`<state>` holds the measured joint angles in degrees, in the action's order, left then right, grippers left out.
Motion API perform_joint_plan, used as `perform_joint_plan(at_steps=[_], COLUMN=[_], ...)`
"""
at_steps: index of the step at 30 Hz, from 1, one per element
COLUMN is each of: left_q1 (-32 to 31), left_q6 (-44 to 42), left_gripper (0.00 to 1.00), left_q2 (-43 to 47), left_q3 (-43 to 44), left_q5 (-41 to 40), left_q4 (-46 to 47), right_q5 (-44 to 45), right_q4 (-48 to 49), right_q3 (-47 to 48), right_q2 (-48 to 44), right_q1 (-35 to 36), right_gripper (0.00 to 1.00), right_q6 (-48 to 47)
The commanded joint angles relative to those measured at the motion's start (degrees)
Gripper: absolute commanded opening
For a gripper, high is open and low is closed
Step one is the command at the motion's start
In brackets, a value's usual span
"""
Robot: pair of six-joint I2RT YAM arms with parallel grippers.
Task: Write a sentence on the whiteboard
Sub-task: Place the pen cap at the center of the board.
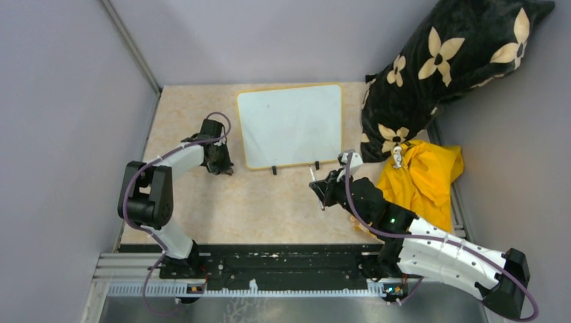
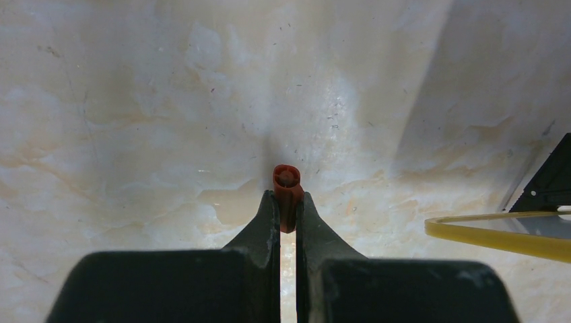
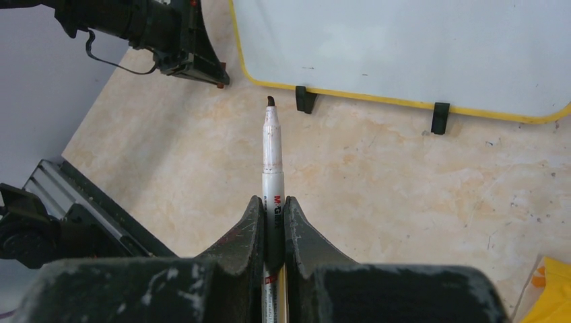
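Two arms, both clamped on something. Right gripper (image 3: pixel 274 208) sits just on the near side of the whiteboard (image 1: pixel 291 124), toward its near-right corner. Its jaws are pinched tight on a white marker (image 3: pixel 273 158), uncapped, dark tip aimed toward the board's near edge. In the wrist view the tip stops short of the frame. Left gripper (image 2: pixel 287 202) is just left of the board's near-left corner, jaws almost together on a small red cap (image 2: pixel 287 187) seen end-on, low over the marbled beige table (image 1: pixel 256 208). Whiteboard lies at the far middle of the table, with a yellow frame and two black feet (image 3: pixel 305 99) on its near edge. Surface is plain glossy white with a few tiny specks. Right of the board is a yellow cloth (image 1: pixel 424 182), and beyond it a black flower-print pillow (image 1: pixel 438 67).
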<state>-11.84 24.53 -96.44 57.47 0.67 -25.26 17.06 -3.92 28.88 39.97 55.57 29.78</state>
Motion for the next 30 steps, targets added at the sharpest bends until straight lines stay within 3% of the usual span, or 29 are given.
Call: perform_joint_plan(at_steps=[1,7,23,30], left_q1=[0.2,0.2,0.2,0.2], left_q6=[-0.9,-0.9,0.0,1.1], left_gripper=[0.05,0.20,0.36,0.47], left_q2=[-0.7,-0.7,0.3,6.4], left_q3=[-1.0,-1.8,-2.6,-3.5], left_q5=[0.0,-0.1,-0.1,-2.8], left_q4=[0.7,1.5,1.7,0.6], right_q5=[1.0,0.9,1.7,1.7], right_q4=[2.3,2.0,0.6,0.2], right_q3=[1.6,2.5,3.0,2.7], right_q2=[-0.4,0.7,0.5,-0.7], right_q1=[-0.3,-0.3,-0.3,-0.3], right_gripper=[0.00,0.00,0.00,0.00], right_q6=[-1.3,-1.5,-1.8,-1.9])
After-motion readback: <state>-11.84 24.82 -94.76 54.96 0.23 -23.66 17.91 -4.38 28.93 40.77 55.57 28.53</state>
